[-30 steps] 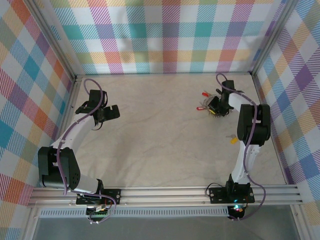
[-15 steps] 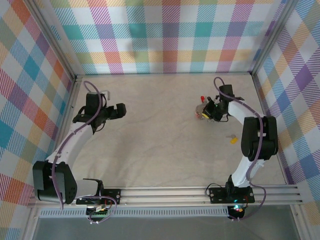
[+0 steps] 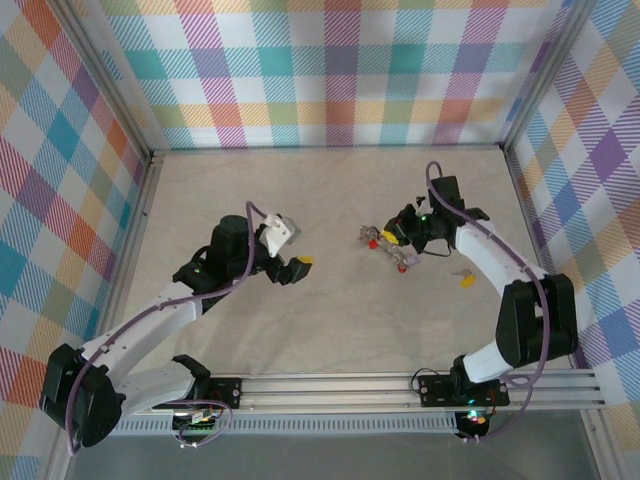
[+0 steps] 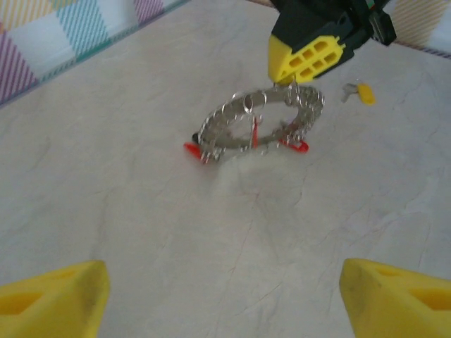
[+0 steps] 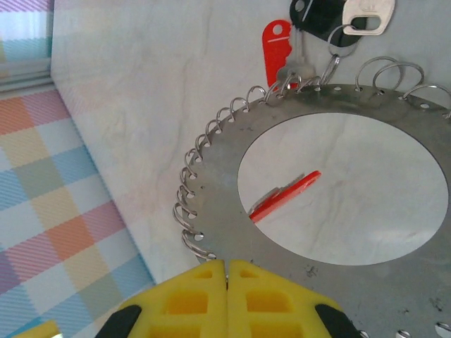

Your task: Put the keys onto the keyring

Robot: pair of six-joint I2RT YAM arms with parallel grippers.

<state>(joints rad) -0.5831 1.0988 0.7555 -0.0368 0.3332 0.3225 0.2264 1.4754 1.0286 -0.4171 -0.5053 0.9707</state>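
The keyring (image 5: pixel 218 183) is a flat silvery ring plate edged with several small wire loops. My right gripper (image 5: pixel 227 266) is shut on its rim, holding it tilted over the table. Hanging from its loops are a red key (image 5: pixel 277 53), a black key (image 5: pixel 320 14) and a silver tag (image 5: pixel 366 14); another red key (image 5: pixel 285 196) shows through the hole. In the top view the keyring (image 3: pixel 383 246) sits mid-table under the right gripper (image 3: pixel 400 236). My left gripper (image 3: pixel 290 250) is open, facing the keyring (image 4: pixel 225 116) from a short distance. A loose yellow key (image 3: pixel 466 281) lies right of it.
The yellow key (image 4: pixel 363 92) lies on the beige tabletop (image 3: pixel 330 190) to the right of the right gripper (image 4: pixel 285 79). Plaid walls (image 3: pixel 330 70) and aluminium frame rails (image 3: pixel 330 385) enclose the table on all sides.
The right arm has carried the keyring from the back right leftward toward the table's middle. The left arm has swung from the far left toward the centre, and now faces the ring.
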